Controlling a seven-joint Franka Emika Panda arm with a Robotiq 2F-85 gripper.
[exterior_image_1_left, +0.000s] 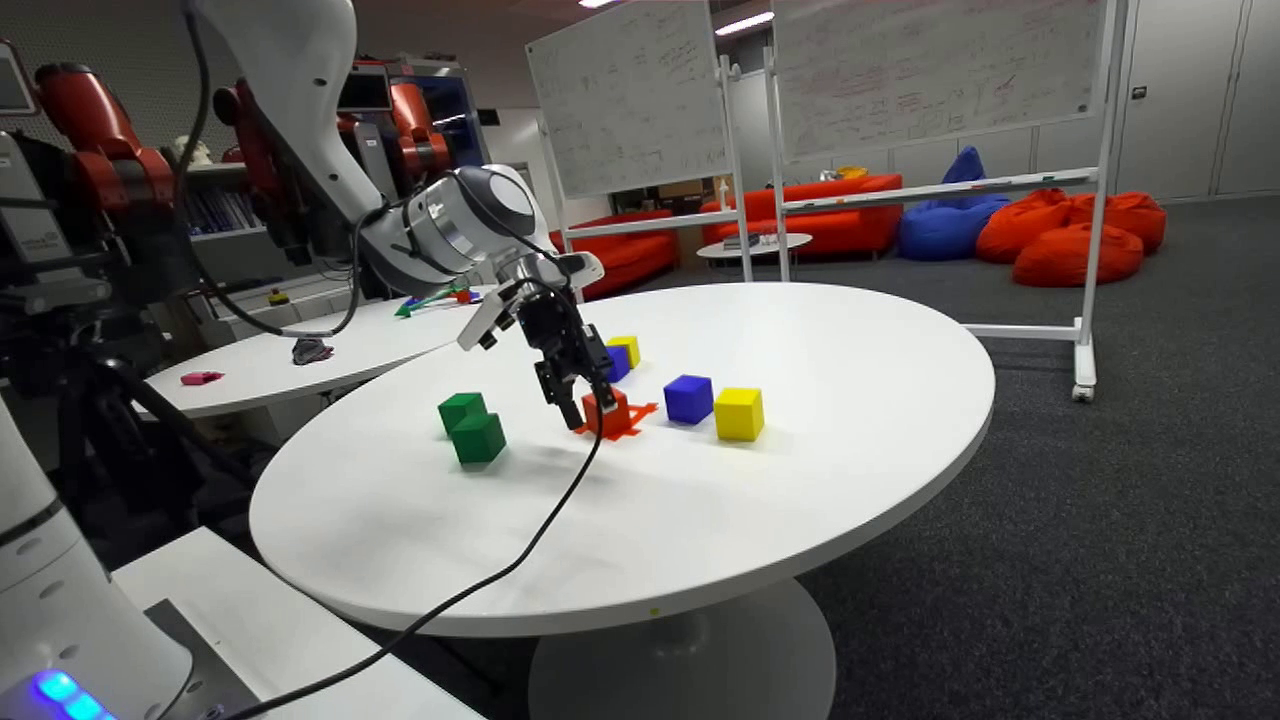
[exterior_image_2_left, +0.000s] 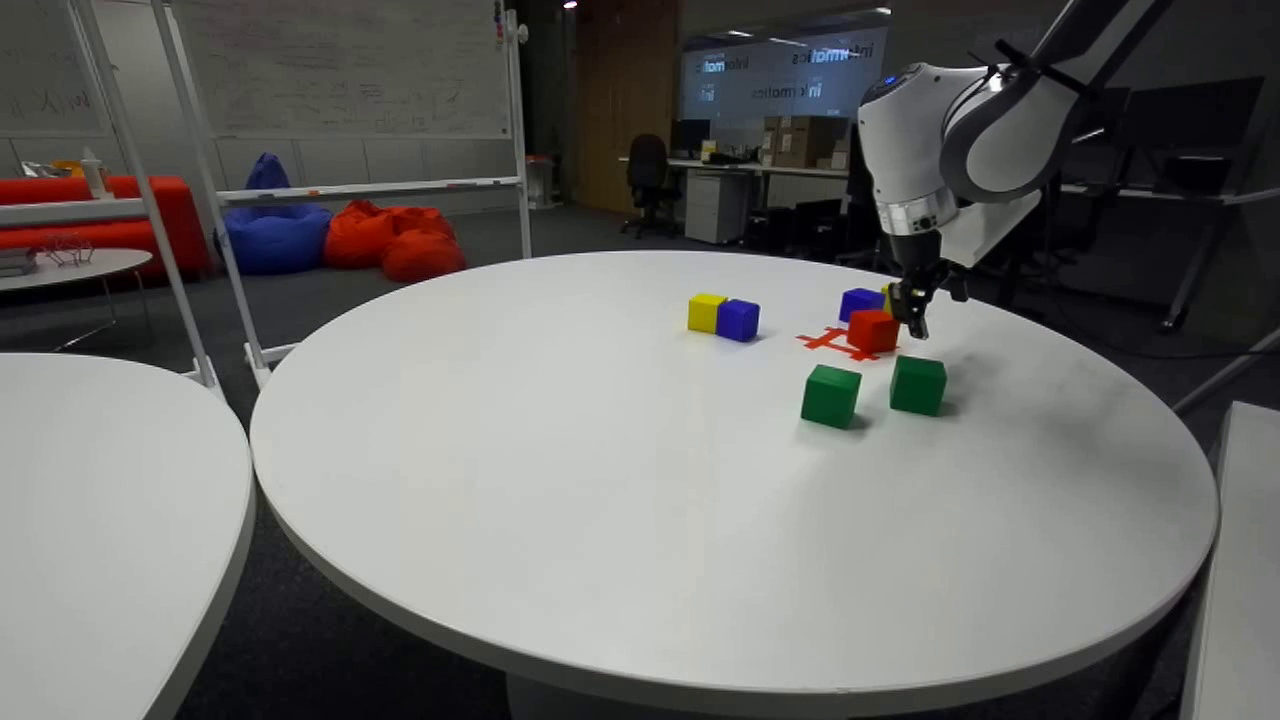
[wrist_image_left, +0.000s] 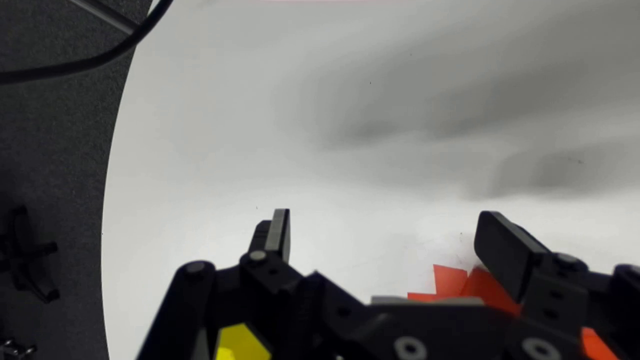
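Plainly, the fingers (wrist_image_left: 504, 254) stand wide apart, with the red cube (exterior_image_2_left: 872, 331) close beside one of them.

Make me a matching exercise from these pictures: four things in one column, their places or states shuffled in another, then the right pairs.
1. gripper
2. red cube
3. blue beanbag
4. whiteboards

A. beside the red beanbags
B. written on
C. jaws apart
D. at the red tape marks

Right pairs: 1-C; 2-D; 3-A; 4-B
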